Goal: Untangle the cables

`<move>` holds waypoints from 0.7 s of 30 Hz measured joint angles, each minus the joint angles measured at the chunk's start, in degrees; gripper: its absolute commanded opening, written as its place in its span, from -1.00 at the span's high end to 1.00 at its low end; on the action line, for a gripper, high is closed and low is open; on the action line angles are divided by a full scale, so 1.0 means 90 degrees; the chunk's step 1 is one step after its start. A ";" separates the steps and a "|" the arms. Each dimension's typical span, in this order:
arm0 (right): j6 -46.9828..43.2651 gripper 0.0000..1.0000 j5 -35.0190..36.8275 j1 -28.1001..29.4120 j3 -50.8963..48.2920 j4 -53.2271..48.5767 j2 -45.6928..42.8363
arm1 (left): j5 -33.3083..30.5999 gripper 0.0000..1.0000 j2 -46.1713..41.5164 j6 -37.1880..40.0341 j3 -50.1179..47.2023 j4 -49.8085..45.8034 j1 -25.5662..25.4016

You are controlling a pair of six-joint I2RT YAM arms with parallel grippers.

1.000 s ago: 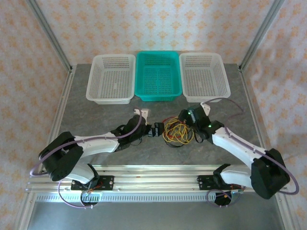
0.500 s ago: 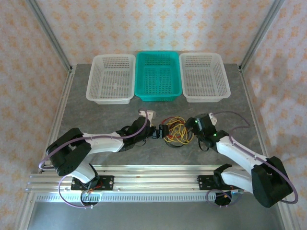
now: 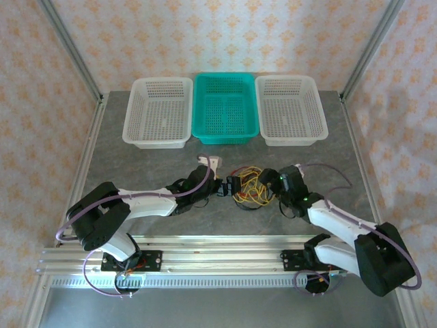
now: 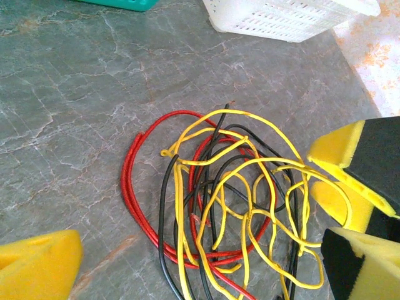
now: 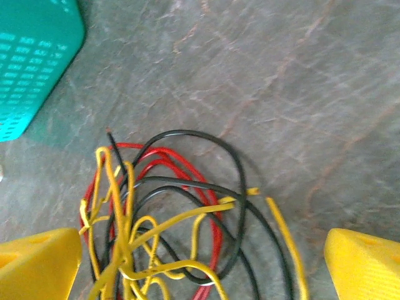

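Observation:
The cables (image 3: 250,188) lie as one tangled pile of yellow, red and black wire loops on the grey table, between my two grippers. My left gripper (image 3: 229,186) sits at the pile's left edge, open. In the left wrist view the cables (image 4: 219,206) lie on the table between my yellow fingertips (image 4: 37,262), which touch nothing; the left gripper (image 4: 200,265) holds nothing. My right gripper (image 3: 269,180) is at the pile's right edge, also open. In the right wrist view the cables (image 5: 169,212) spread below the wide-apart right gripper (image 5: 203,265), untouched.
Three baskets stand in a row at the back: a white basket (image 3: 158,111), a teal basket (image 3: 225,107) and another white basket (image 3: 290,109). The right gripper's yellow-padded finger (image 4: 350,156) is close to the pile's far side in the left wrist view.
My left gripper has slid right up to the pile's left edge. The right arm has swung lower and its gripper has settled at the pile's right edge. The cables have not moved.

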 measured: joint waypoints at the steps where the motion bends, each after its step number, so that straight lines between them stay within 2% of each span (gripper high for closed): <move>1: -0.0024 -0.99 -0.0073 0.0000 0.0000 0.0066 0.0083 | 0.0005 -0.99 0.0000 -0.0010 0.0000 0.0000 0.0027; 8: -0.0228 -0.99 -0.0393 0.0024 0.0124 0.0316 0.0612 | 0.0022 -0.98 -0.0189 -0.0168 -0.0175 0.0080 0.0410; 18: -0.0493 -0.99 0.0265 0.0665 0.0690 0.0046 0.1294 | -0.0090 -0.98 -0.0942 -0.0287 -0.0673 0.0097 0.0792; 21: -0.0534 -0.99 0.0199 0.0867 0.0865 0.0226 0.1540 | -0.0151 -0.97 -0.1139 -0.0294 -0.0831 0.0092 0.0877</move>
